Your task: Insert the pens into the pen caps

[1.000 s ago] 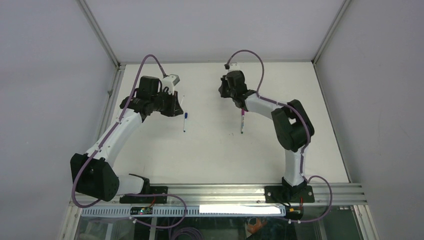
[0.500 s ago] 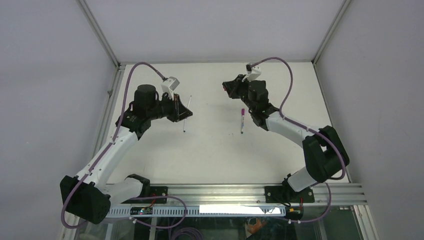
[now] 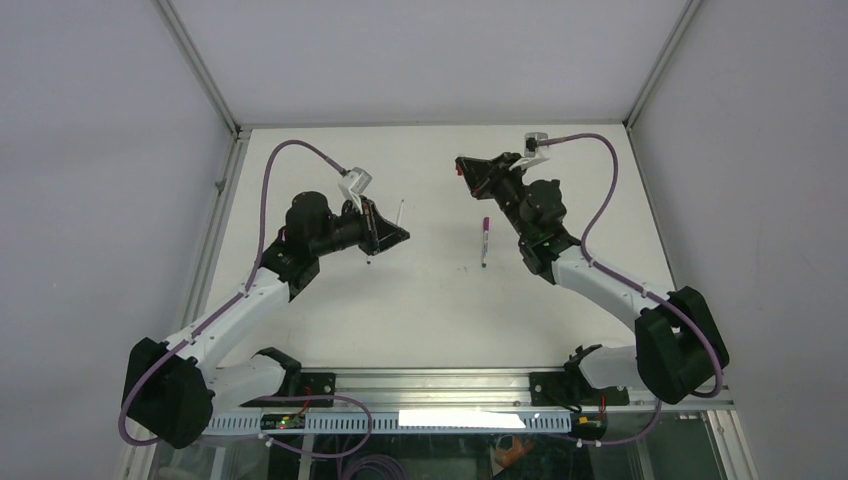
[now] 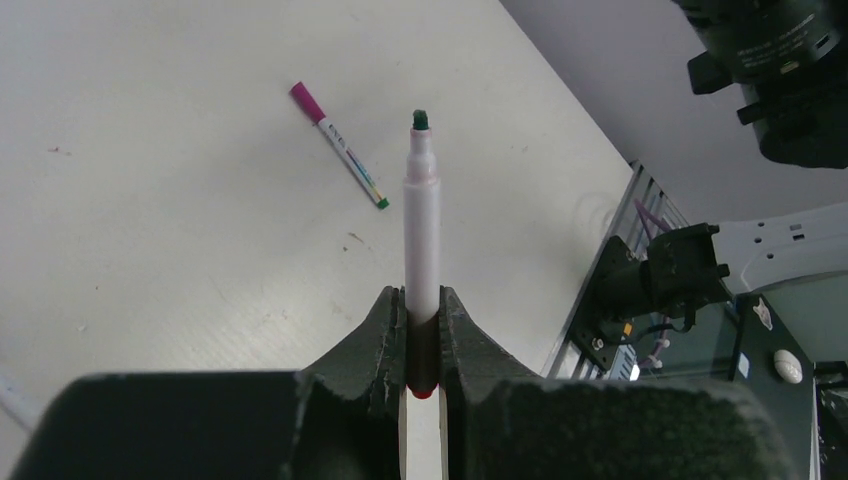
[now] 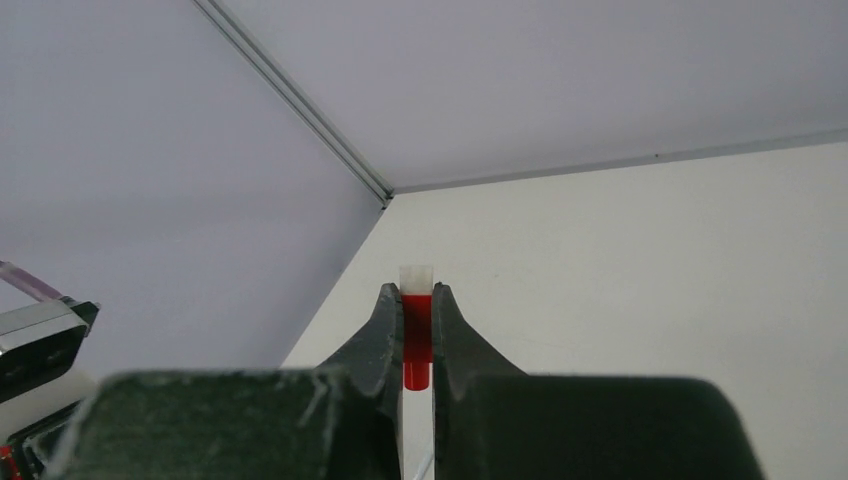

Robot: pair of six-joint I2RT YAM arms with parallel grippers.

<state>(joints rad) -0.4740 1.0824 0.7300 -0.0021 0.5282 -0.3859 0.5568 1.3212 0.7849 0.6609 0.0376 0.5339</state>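
Arms have both swung since half a second ago. The left tool [image 3: 398, 233] has shifted right and nearer to the bases. The right arm's elbow has dropped out to the right and its wrist has followed, leaving the right tool [image 3: 463, 166] over the far part of the bench [image 3: 430, 310]. The magenta-capped pen [image 3: 485, 243] has not moved.

Nearest, the left tool is clamped on the red rear end of the held pen [image 4: 421, 225], and most of the white barrel stands out to one side of the fingers. Its long axis runs across the fingers, dark green tip at the far end. From above it rises off the bench, slanting far and slightly right. Just under this tool the small dark end of another pen [image 3: 370, 262] shows on the bench, the rest hidden.

Between the two tools, apart from both and closer to the right arm, the magenta-capped pen lies flat. Its long axis runs near to far, with the magenta cap at the far end and the green end toward the bases.

Farthest, the right tool is closed on the red cap [image 5: 416, 335], which sits between the fingertips with its pale end poking just past them. Its axis runs across the fingers, pale end toward the far side of the bench.
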